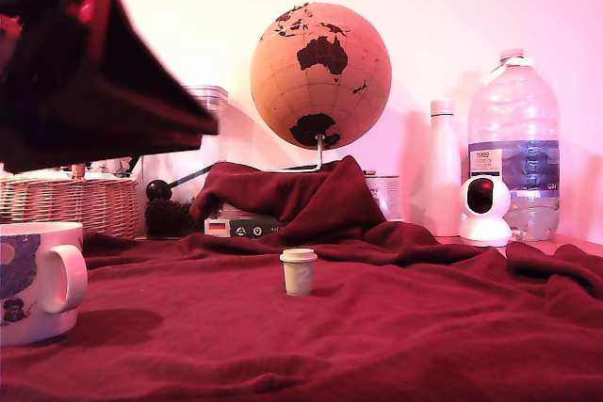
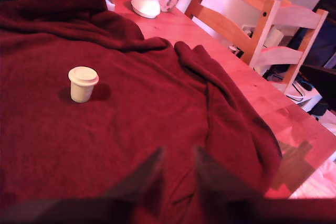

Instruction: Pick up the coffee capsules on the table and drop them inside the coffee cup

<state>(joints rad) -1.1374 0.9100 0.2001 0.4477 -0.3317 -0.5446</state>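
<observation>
One cream-beige coffee capsule stands rim-up on the dark red cloth of the table, near the middle of the exterior view. The white coffee cup with bluish pictures sits at the exterior view's left edge, its handle turned toward the capsule. My arm hangs blurred and dark high above the cup. In the wrist view, my gripper is open with nothing between its dark fingers, well above the cloth and apart from the capsule.
Behind the cloth stand a wicker basket, a cork globe, a white bottle, a small white camera and a big water bottle. Bare wooden tabletop and a wooden chair lie beyond the cloth's edge.
</observation>
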